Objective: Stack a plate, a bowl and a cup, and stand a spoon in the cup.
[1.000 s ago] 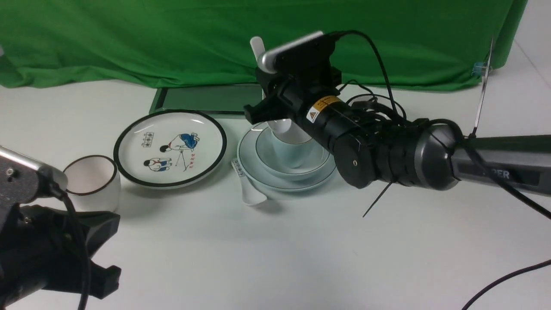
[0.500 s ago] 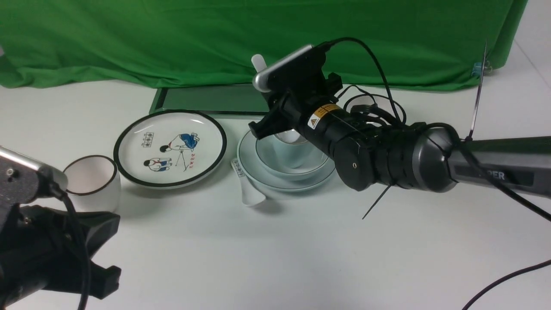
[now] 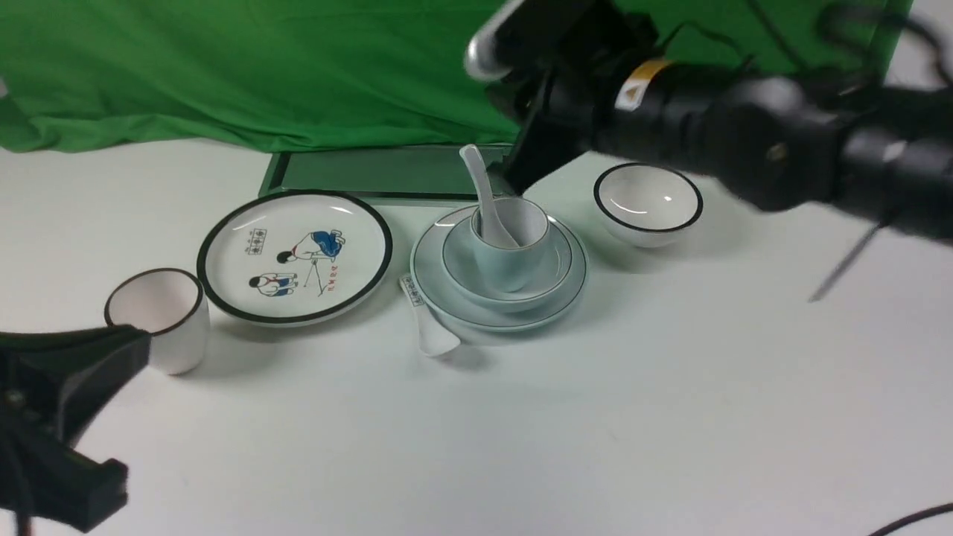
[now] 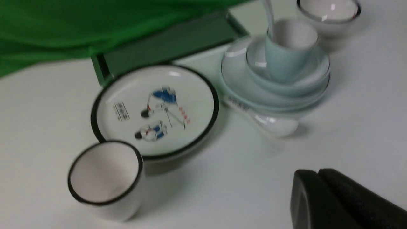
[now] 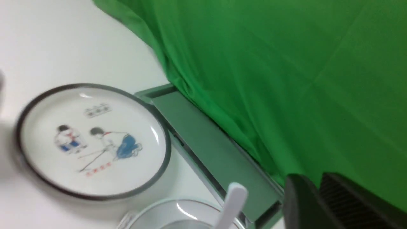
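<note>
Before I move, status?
Spoon in cup, released. Cup in bowl, bowl on plate. Left pincer shut, empty.

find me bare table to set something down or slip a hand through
Widest: the near table, bordered by the printed spoon, the black-rimmed cup and the left gripper. Another patch lies right of the stacked pale plate, nearer than the black-rimmed bowl. Crowded: between cartoon plate and stack, where the spoon's handle lies.
</note>
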`<state>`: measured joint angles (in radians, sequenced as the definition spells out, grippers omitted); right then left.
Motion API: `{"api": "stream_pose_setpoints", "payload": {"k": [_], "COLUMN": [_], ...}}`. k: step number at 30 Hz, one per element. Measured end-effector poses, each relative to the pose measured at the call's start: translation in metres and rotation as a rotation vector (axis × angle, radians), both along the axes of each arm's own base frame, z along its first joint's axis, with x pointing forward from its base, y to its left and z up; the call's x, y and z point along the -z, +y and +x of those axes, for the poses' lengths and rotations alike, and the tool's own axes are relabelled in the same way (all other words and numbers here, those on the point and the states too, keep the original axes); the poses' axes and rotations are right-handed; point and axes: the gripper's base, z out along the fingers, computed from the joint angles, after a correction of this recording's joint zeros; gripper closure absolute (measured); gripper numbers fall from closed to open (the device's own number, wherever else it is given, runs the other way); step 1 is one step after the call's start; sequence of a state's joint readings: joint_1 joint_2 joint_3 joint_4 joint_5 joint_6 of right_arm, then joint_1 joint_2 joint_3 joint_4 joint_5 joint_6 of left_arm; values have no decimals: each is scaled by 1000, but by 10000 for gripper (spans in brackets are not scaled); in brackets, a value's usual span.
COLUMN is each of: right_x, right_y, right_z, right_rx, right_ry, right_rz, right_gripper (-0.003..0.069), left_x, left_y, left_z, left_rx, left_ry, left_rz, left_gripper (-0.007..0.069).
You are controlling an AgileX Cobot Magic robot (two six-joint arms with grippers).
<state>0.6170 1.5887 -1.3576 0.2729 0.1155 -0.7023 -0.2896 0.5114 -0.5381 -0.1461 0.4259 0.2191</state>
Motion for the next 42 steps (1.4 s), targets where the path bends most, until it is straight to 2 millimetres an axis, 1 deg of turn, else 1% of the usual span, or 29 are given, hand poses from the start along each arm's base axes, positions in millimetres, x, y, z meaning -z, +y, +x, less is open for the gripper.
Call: {"api": "stream_pose_setpoints", "payload": {"k": [2,3,4,5,6,8,9,10,12,14,15,16,18,19,20,22,23,24,26,28,31,32,34,35,36,38,42], "right_x": [-34,-43,-59,-62,-78,-91,-92,-95,-90,-74,-70,-67,-35,-17,-11,19,33,40,67,82,114,126,142,154,156,171,179], "right_y": [-20,-27,-40,-42,-62,-86,-88,-109,-129,-146,-153,-156,-174,-179,-183,-187,-189,-189,-189,-189,-187,-186,-186,-186,-186,-187,-190], "right_z": [-29,-38,-55,-58,-79,-103,-105,-125,-146,-165,-175,-180,-207,-215,-222,-232,-239,-239,-246,-250,-251,-251,-250,-250,-250,-250,-251], "right_rx": [-22,-20,-12,-10,29,98,102,176,244,292,302,307,321,318,307,279,246,244,186,152,131,132,136,139,140,155,186], "right_ry": [-11,-15,-24,-19,-18,10,7,52,91,139,142,146,151,148,116,76,19,26,-53,-99,-91,-67,-34,-7,-3,44,88], "right_rz": [-26,-32,-45,-38,-52,-75,-84,-87,-86,-67,-47,-38,39,70,111,177,237,238,309,350,363,346,320,299,295,255,211], "right_gripper": [634,639,645,645,646,648,648,647,647,647,647,647,647,647,647,647,647,647,647,645,642,641,640,637,636,628,620], "left_x": [-4,-4,-3,-2,2,10,10,15,19,19,18,18,16,16,16,16,16,16,16,16,16,16,16,16,16,16,16], "left_y": [4,5,7,7,9,12,12,13,14,15,15,15,16,16,16,16,16,17,17,17,17,17,17,17,17,17,17], "left_z": [-12,-16,-21,-22,-28,-33,-33,-36,-38,-40,-40,-40,-40,-40,-40,-40,-40,-40,-40,-40,-40,-40,-40,-40,-40,-40,-40], "left_rx": [-3,-3,-5,-6,-11,-16,-16,-21,-27,-31,-32,-33,-35,-34,-34,-35,-36,-36,-37,-37,-37,-37,-37,-37,-37,-37,-37], "left_ry": [-70,-91,-116,-129,-164,-197,-205,-237,-276,-304,-315,-320,-342,-350,-353,-361,-368,-369,-375,-377,-378,-378,-379,-380,-380,-381,-381], "left_rz": [-21,-26,-33,-34,-36,-41,-43,-51,-62,-71,-75,-76,-77,-63,-54,-26,-5,-2,17,22,26,26,28,31,31,33,34], "left_gripper": [653,653,653,653,653,653,653,653,653,653,653,653,653,653,653,653,653,653,653,653,653,653,653,653,653,653,653]}}
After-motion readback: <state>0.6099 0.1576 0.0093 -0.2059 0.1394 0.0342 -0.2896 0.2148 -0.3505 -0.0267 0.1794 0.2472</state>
